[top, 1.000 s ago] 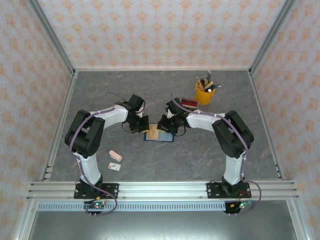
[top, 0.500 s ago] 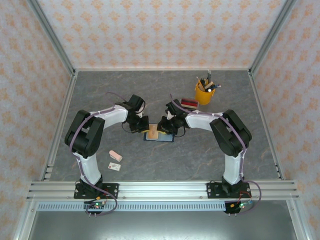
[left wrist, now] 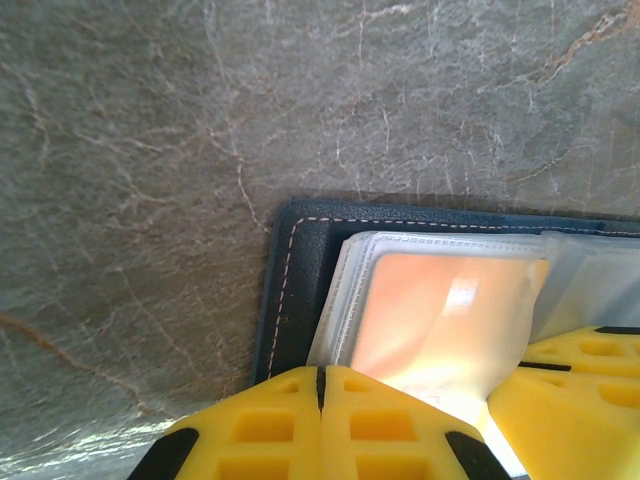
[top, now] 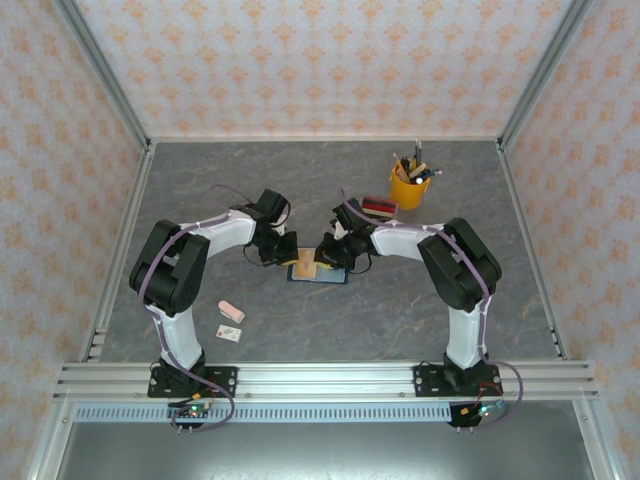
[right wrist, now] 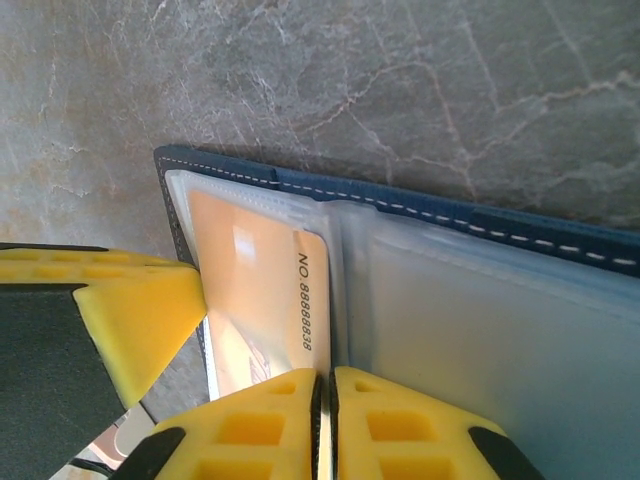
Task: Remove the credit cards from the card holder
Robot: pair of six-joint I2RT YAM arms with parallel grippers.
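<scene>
Far left on the table [top: 200, 200], near the left arm's base: pink block [top: 231, 311] and small white card [top: 229, 333]. Both are well apart from the action and not part of the job.

Next over, the left gripper [left wrist: 320, 385] has its jaws pressed right together w/ the holder's thin edge between them. Its tips sit down on the near-left edge of the card holder [top: 330, 274], prob. holding it still.

The holder lies open mid-table between the two grippers, navy cover down, cloudy plastic sleeves up. The tan-orange card [left wrist: 440, 320] is in the left-hand sleeve, printed number showing. Can't tell if it has started to slide out.

Right of that, the right gripper [right wrist: 324, 385] has its jaws nearly closed, just a thin slit. The card's long edge runs into that slit, so it looks set to pinch the card, but I'm not 100% sure.

Further right and back: red-and-black block, then the yellow cup of pens [top: 407, 186], neither involved.

Progress, my read: early. Holder is open and held, first card isn't gripped yet and is still in its pocket, so none counts as out. Left to do: pull this one clear, set it down, then the rest. The right-half sleeves are too cloudy to tell what's in them.
</scene>
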